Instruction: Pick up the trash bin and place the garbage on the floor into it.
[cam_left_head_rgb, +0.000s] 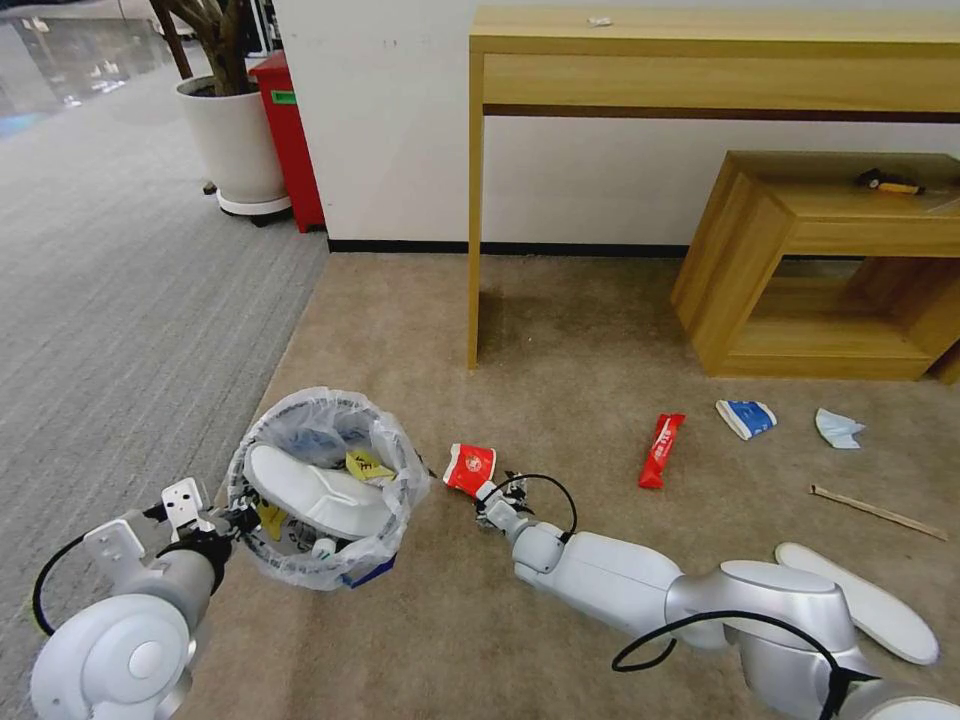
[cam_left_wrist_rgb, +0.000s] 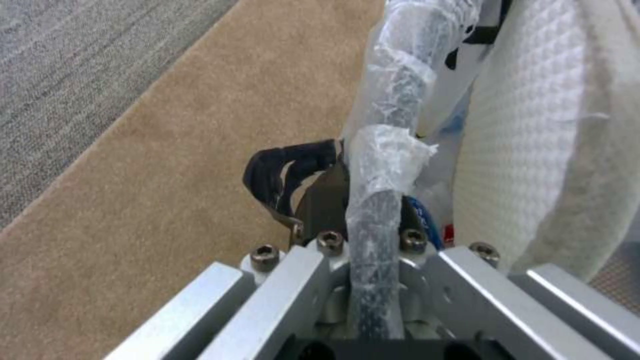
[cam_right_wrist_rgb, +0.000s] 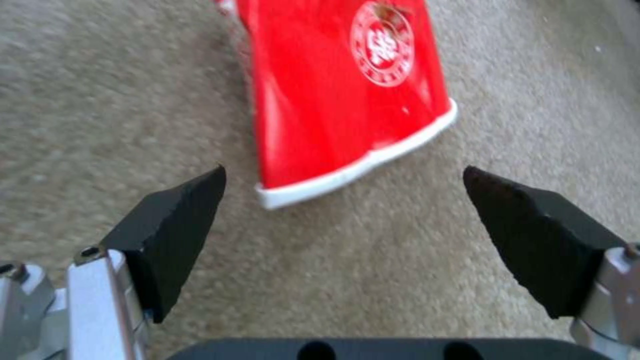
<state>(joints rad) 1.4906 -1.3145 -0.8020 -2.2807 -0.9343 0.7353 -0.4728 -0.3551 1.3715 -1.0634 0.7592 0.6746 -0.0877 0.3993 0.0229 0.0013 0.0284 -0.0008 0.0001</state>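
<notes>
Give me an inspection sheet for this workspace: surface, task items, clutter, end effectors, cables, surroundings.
Surface: beige carpet, bordered by grey ribbed carpet on the left.
Task items: trash bin holds a white slipper and a yellow wrapper. On the floor: red cup, red wrapper, blue-white packet, pale blue mask, wooden stick, second slipper.
Clutter: small white scrap on the desk; dark tool on the low shelf unit.
End effectors: left end effector clamped on the bin rim; right end effector open, just short of the red cup.
Cables: black loops at the right wrist.
Surroundings: white plant pot, red box, white wall.
</notes>
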